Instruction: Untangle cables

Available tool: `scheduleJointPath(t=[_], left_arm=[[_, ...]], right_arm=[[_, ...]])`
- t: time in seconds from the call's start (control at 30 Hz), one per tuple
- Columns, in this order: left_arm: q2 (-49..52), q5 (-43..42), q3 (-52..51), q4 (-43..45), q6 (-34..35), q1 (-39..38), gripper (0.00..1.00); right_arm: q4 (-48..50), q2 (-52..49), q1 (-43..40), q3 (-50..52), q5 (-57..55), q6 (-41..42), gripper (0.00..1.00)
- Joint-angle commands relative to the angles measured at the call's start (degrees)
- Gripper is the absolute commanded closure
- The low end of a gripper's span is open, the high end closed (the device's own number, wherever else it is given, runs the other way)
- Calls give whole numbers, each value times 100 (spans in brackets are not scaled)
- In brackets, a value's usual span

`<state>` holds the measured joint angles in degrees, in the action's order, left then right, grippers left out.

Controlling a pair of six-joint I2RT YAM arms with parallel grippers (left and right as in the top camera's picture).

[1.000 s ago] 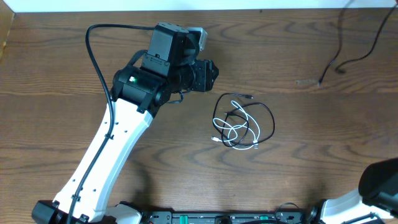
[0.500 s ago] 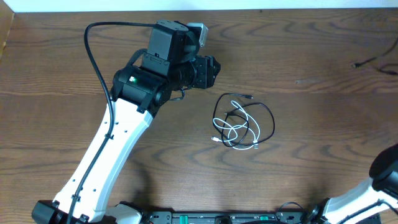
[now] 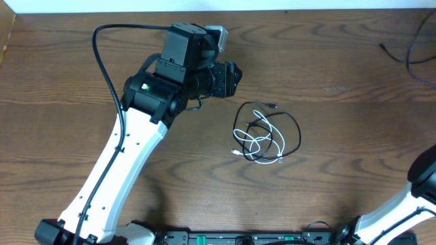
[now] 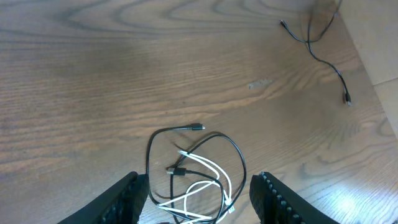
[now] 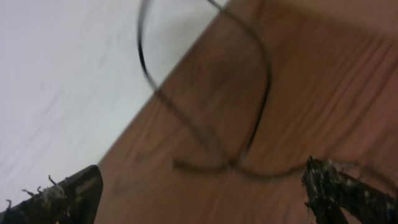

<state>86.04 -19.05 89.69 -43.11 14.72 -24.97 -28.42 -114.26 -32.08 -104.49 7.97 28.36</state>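
**Dark wood surface with a small tangle near its middle**

A dark, grained wooden surface point(image 3: 82, 41) fills the overhead view, with a pale strip along its far edge. The cables point(image 3: 264, 133) lie on it a little right of centre as one loose knot. A black cord sweeps round the outside in a wide loop, a shorter black one sits inside it, and a white one curls in small loops across both. They overlap at several places.

The left arm point(image 3: 116, 170) reaches in from the lower left. Its left gripper point(image 3: 233, 79) hangs just up and left of the knot, apart from it. In the left wrist view the left gripper point(image 4: 198, 186) is partly open with nothing between its fingers point(image 4: 127, 196). The cables point(image 4: 196, 171) lie on the wood below the gap, one small black plug end point(image 4: 198, 127) pointing to the right.

Well apart, at the far right edge, lies a thin black cord point(image 3: 409, 60).

Only part of the right arm point(image 3: 426, 180) shows, at the lower right corner. The right wrist view is blurred. The right gripper point(image 5: 199, 190) is spread wide, with the thin black cord point(image 5: 261, 87) curving over the wood beyond it. Whether that cord touches a finger cannot be told
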Motion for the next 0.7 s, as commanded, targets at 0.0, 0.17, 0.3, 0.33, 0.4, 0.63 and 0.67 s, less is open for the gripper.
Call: scheduleJointPath(t=[0.0,0.17,0.3,0.33,0.4,0.63,0.67], left_arm=[[15,68,-52,-26,-96,-59,42],[249,68,-212,-35,-120,-352,42],[601,22,-225,-103,-317,-649,42],[713,24,-225,-138,-363,-728,42],[929,22,-225,-184,-372,-848,42],[1840,11,-225,-179,1082,-1056,42],[1939,9,-225,-177,1349,-1062,41]], right_arm=[[-531,529,59,-74,1082,157,1],[-1399,756,339,-74,1963,151,1],[-1816,750,682,-72,2157,-199,1],[-1895,750,789,-72,2153,-380,1],[-2002,750,968,-72,2096,-649,1],[-2199,750,1349,-72,1316,-656,1],[-2201,750,1364,-72,1318,-651,1]])
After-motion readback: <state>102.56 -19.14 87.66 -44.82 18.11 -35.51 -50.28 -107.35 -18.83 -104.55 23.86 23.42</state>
